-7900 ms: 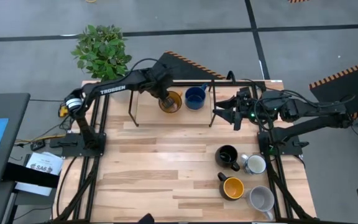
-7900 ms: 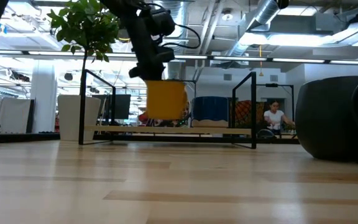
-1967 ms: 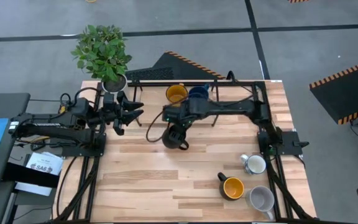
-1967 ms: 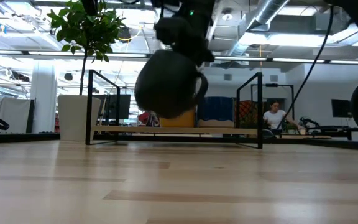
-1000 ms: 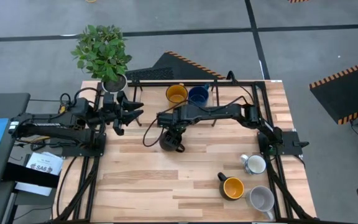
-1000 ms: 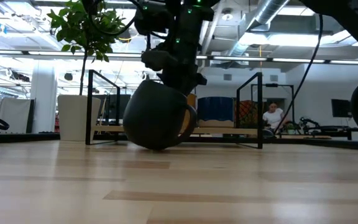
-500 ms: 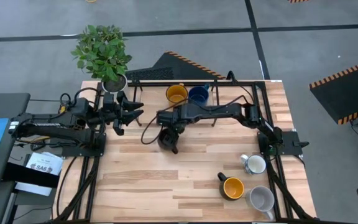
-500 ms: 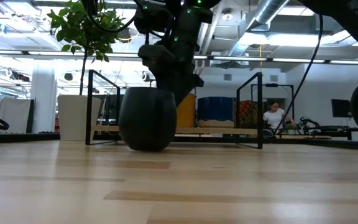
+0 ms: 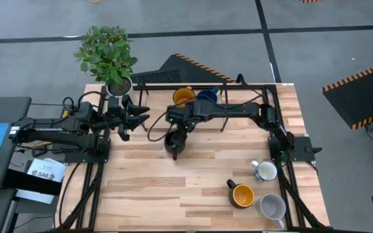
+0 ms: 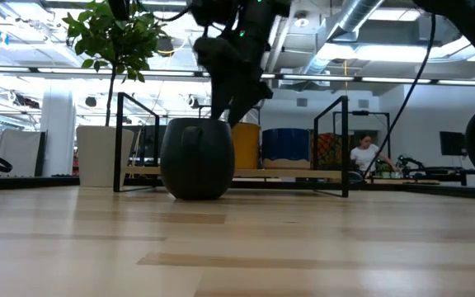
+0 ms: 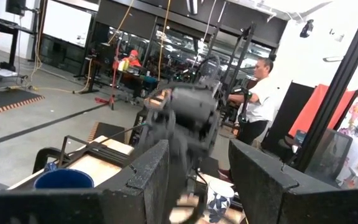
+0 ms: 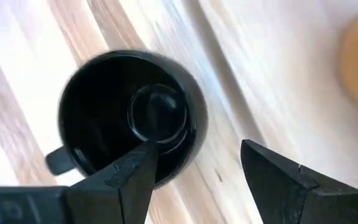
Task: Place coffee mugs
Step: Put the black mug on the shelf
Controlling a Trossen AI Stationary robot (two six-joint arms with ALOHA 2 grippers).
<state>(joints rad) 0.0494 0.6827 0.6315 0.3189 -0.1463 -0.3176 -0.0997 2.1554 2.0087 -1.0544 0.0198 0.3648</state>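
Observation:
A black coffee mug stands upright on its base on the wooden table, mouth up, its handle sticking out sideways. My right gripper hangs open just above it, one finger over the mug's mouth and the other outside its wall. A yellow mug and a dark blue mug sit on the rack at the far edge. My left gripper waits open at the table's left, holding nothing. My right gripper comes at the black mug from above, pointing down. One finger stands over the rim and the other is clear of the wall. Whether the first finger touches the rim, I cannot tell.
A black metal rack spans the far edge. At the near right stand a white mug with bluish marks, a yellow mug and a grey mug. A potted plant stands at the far left.
My right gripper has brought the tilted black mug down onto the table and stood it upright. It has then opened, let go and risen a little toward the far edge. The mug stays on its base.

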